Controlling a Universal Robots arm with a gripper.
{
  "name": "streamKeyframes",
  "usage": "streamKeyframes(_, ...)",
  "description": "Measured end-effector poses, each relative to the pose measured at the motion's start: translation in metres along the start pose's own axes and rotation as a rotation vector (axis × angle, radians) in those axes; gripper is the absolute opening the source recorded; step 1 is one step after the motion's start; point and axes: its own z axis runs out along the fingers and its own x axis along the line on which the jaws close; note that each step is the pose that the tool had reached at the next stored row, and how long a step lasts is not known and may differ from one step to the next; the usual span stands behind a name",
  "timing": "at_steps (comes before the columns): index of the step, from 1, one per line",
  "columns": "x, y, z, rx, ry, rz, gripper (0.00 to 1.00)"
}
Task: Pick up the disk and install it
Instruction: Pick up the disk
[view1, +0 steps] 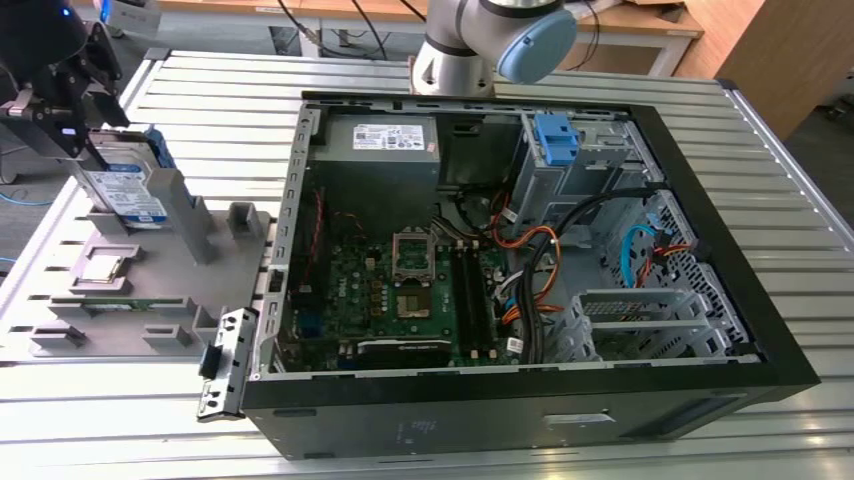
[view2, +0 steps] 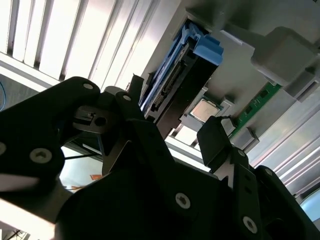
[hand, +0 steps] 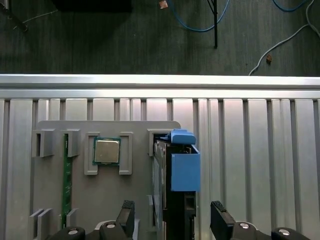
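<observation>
The disk (view1: 130, 192), silver with a white-and-blue label and blue side rails, stands on edge in a slot of the grey fixture (view1: 160, 290) at the exterior view's left. My gripper (view1: 96, 150) hangs just over its top edge. In the first wrist view the gripper (hand: 173, 220) is open, its two black fingers (hand: 127, 216) straddling the disk (hand: 181, 172) with a gap on each side. The second wrist view shows the disk (view2: 172, 87) edge-on beyond the fingertips (view2: 215, 142).
An open computer case (view1: 747, 300) lies at the exterior view's right, with a grey power-supply box (view1: 394, 135), a blue bracket (view1: 554, 135) at the drive bay, a motherboard and cables. The fixture also holds a processor chip (hand: 107, 150) and a green memory stick (hand: 65, 175). The arm's base (view1: 461, 45) stands behind the case.
</observation>
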Motion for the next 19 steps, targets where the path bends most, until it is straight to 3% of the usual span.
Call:
streamKeyframes(4,0.0001,-0.0002,0.0002,-0.0029,-0.0015,0.000,0.71)
streamKeyframes(6,0.0001,-0.0006,0.0005,-0.0281,-0.0015,0.002,0.71)
streamKeyframes(11,0.0001,-0.0006,0.0004,-0.0287,-0.0013,0.002,0.71)
streamKeyframes(14,0.0002,-0.0007,0.0014,-0.0221,-0.0015,0.001,0.71)
streamKeyframes(19,0.0002,-0.0005,0.0016,-0.0214,-0.0008,0.001,0.71)
